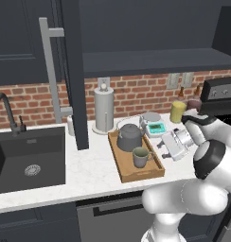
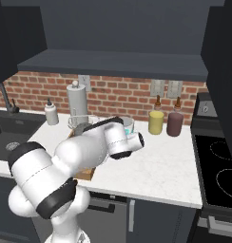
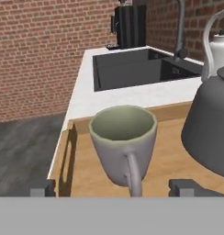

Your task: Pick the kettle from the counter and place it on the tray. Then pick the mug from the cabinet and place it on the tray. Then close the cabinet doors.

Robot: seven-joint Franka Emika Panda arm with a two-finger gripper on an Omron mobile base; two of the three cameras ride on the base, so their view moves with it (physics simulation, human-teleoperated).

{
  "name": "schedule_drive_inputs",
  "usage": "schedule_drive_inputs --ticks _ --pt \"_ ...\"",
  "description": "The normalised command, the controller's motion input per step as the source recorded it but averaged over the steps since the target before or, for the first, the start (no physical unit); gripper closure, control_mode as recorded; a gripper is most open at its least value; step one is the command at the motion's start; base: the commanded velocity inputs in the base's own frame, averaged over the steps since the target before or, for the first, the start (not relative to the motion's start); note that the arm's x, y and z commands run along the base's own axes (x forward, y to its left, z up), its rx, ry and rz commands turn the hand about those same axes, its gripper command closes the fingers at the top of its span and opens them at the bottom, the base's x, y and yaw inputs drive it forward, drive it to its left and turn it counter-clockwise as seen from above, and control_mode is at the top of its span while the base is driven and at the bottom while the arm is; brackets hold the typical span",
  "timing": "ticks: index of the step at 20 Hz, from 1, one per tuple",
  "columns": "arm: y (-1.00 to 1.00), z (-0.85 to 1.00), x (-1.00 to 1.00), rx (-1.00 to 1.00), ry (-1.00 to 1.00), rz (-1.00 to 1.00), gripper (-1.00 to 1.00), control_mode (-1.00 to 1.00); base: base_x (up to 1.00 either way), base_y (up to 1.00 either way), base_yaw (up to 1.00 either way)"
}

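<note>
The grey-green mug point(image 1: 141, 157) stands upright on the wooden tray point(image 1: 123, 171), at its near end. The dark grey kettle point(image 1: 129, 137) sits on the same tray behind it. My gripper point(image 1: 162, 147) hovers just right of the mug, open, with nothing held. In the hand view the mug point(image 3: 123, 135) is close ahead with its handle turned toward me, between my spread fingertips point(image 3: 40, 187); the kettle point(image 3: 209, 133) is at the right on the tray point(image 3: 169, 160). A cabinet door point(image 1: 75, 85) stands open, edge-on, with its grey bar handle point(image 1: 50, 71). The cabinet shelf point(image 1: 150, 61) is bare.
A paper-towel roll point(image 1: 103, 109), a small scale point(image 1: 156, 127), a yellow jar point(image 1: 178, 111) and a maroon jar point(image 1: 193, 104) stand along the brick wall. The dark sink point(image 1: 30, 160) lies left, the stove point(image 2: 217, 175) right. Another open door point(image 2: 222, 71) hangs at the right.
</note>
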Motion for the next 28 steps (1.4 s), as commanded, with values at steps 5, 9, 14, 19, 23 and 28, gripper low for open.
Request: schedule_drive_inputs --ticks 5,9,14,19,23,28 --pt "-0.52 0.49 -0.38 0.03 0.00 -0.09 -1.00 -1.00 0.00 0.00 0.00" --pt "-0.58 0.54 -0.33 0.08 0.00 -0.14 -1.00 -1.00 0.00 0.00 0.00" --pt "-0.57 0.62 -0.26 0.10 0.00 -0.15 -1.00 -1.00 0.00 0.00 0.00" --pt "-0.60 0.25 -0.15 0.14 0.00 -0.09 -1.00 -1.00 0.00 0.00 0.00" --pt "-0.55 0.00 0.00 0.16 0.00 0.02 -1.00 -1.00 0.00 0.00 0.00" --pt "-0.50 0.17 0.00 0.15 0.00 -0.01 -1.00 -1.00 0.00 0.00 0.00"
